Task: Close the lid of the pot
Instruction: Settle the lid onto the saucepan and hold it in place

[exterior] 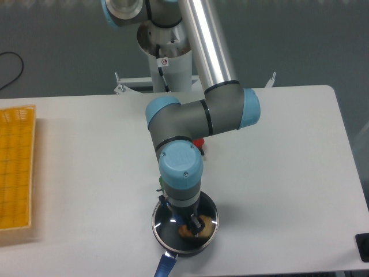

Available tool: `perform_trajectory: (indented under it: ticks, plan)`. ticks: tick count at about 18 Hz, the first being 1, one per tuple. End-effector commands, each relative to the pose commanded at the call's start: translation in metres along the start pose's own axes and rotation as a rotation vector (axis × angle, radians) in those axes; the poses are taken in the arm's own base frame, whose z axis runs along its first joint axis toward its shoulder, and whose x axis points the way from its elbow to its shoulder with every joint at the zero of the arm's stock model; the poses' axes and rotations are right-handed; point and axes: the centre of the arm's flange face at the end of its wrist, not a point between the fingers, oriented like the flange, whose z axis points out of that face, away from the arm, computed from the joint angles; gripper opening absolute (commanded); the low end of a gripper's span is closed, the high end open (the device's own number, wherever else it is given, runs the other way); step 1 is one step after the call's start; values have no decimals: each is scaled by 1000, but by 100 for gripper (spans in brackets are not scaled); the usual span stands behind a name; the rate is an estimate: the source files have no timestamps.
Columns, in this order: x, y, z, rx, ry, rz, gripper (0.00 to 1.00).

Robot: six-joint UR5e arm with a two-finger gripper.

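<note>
The small black pot (199, 245) stands near the table's front edge, its blue handle (164, 265) pointing toward the front. The glass lid, with its silver rim (154, 226), lies over the pot's mouth, about level and centred. A brownish item (193, 229) shows through the glass inside the pot. My gripper (185, 220) points straight down at the lid's centre, and its dark fingers seem closed on the knob. The wrist hides most of the knob and fingers.
A yellow grid tray (14, 167) lies at the table's left edge. A small red object (199, 142) sits behind my forearm. A dark object (363, 245) is at the front right corner. The table's front edge is just below the pot.
</note>
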Motion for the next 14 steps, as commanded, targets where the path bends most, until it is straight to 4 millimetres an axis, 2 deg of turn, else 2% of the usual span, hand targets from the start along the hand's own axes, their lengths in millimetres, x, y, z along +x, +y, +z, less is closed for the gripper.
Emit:
perform_trajectory:
  ticks: [14]
  plan:
    - [3,-3,8,-11,9,6,48]
